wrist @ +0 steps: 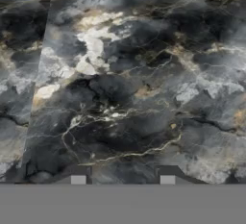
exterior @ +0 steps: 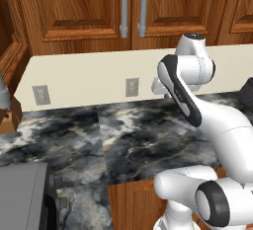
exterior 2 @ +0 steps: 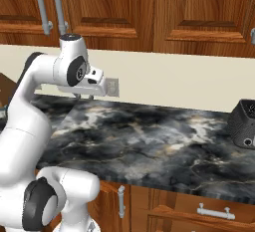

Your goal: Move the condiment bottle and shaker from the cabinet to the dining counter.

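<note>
Cabinet point(exterior: 89, 7) doors closed; gripper point(wrist: 122, 179) part-open and empty above the marbled wall counter point(exterior 2: 164, 136); both transfers seemingly remain.

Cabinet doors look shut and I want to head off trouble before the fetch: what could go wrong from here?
1. The cabinet doors are closed, so bottle and shaker are hidden; reaching in blind is impossible.
2. The pincer hangs low over the marbled counter, with nothing between its fingertips; raising it towards the handles might clip the cabinet's lower edge.
</note>
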